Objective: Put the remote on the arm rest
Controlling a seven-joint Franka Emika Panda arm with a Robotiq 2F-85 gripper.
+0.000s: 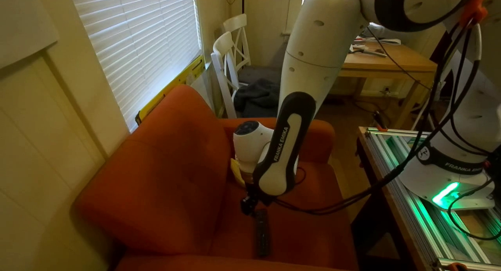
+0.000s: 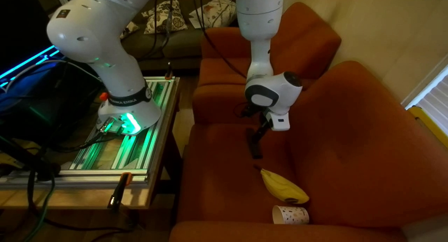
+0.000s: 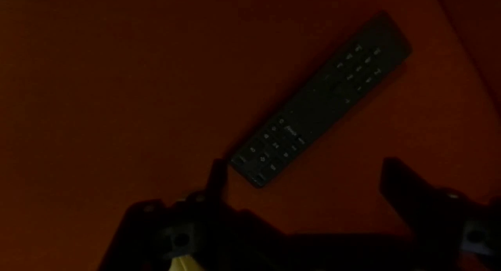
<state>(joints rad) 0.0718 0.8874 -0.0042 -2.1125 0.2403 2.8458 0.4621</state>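
Both ext. views look down on armchair (image 1: 188, 185) from opp. ends, wrist cam down close on remote (image 3: 321, 102).

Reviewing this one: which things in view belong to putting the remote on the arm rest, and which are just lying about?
Part of the job:
remote, lying on the seat
gripper, open
arm rest, though which one is meant is unclear

Just lying about:
banana
spotted cup, on its side
dark cloth

A home's living room: sofa (image 2: 184, 45), patterned cushions (image 2: 162, 19), window blinds (image 1: 146, 47).
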